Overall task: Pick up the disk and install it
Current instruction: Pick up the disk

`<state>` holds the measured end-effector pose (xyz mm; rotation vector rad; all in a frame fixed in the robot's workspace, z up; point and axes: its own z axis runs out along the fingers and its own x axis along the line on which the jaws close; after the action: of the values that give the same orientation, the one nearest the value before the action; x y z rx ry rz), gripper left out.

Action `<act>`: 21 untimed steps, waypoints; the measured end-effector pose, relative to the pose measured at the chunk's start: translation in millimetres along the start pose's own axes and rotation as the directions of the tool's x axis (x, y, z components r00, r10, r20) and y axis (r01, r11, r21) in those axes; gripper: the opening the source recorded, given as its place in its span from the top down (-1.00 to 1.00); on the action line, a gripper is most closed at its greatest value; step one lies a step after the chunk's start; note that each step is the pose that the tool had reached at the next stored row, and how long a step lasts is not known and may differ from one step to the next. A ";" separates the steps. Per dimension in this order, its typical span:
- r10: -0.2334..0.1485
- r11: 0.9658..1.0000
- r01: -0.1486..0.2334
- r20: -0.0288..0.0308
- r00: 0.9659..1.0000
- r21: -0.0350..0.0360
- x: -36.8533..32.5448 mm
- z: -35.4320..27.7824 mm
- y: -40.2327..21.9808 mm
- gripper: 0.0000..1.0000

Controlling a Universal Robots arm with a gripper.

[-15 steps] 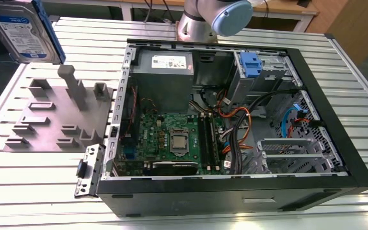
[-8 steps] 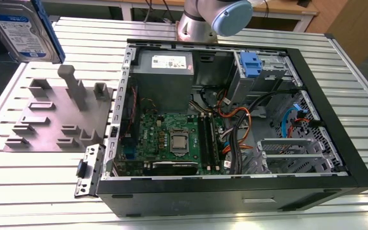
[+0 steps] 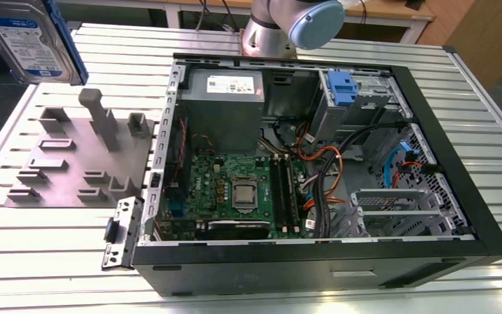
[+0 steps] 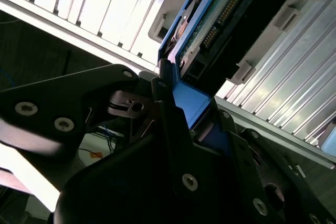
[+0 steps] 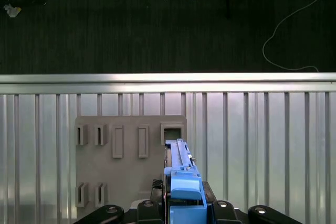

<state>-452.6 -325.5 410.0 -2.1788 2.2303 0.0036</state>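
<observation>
Blue-railed and silver-grey, the disk [image 3: 29, 39] was held in the gripper [image 5: 185, 208]. In the first wrist view the black fingers [image 5: 149, 211] were seen pressed against both flanks of the blue rail, and nothing else was gripped.

The disk was carried clear of the table [image 3: 460, 78]. Its long axis ran straight out from the gripper, away from the wrist and towards the grey plate [image 5: 121, 166] beneath it. In the exterior view it was found in the far corner on that view's left, label towards the camera, beyond the plate. The open case [image 3: 277, 268] lay well apart, towards that view's right.

The cage [image 3: 373, 91] with the blue tab [image 3: 342, 88], at the far right of the case in that view, was judged the likely seat. The plate and most of the case's width therefore lay between the disk and that seat.

The first wrist view gave the disk edge-on and showed that it was lined up over the plate. The second wrist view gave its connector end [image 4: 223, 17] and the grip on the rail from close by. The label side and the case interior were supplied by the exterior view
</observation>
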 end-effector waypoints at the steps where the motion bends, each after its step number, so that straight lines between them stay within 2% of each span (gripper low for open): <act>1: 0.000 1.000 0.000 0.000 1.000 0.000 0.0 0.0 0.0 0.27; 14: 0.000 1.000 0.000 0.000 1.000 0.000 0.0 -0.9 0.0 0.27; 21: 0.000 1.000 0.000 0.000 1.000 0.000 -0.1 -6.8 -0.1 0.27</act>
<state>-452.6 -325.5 416.7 -2.1789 2.2304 0.0038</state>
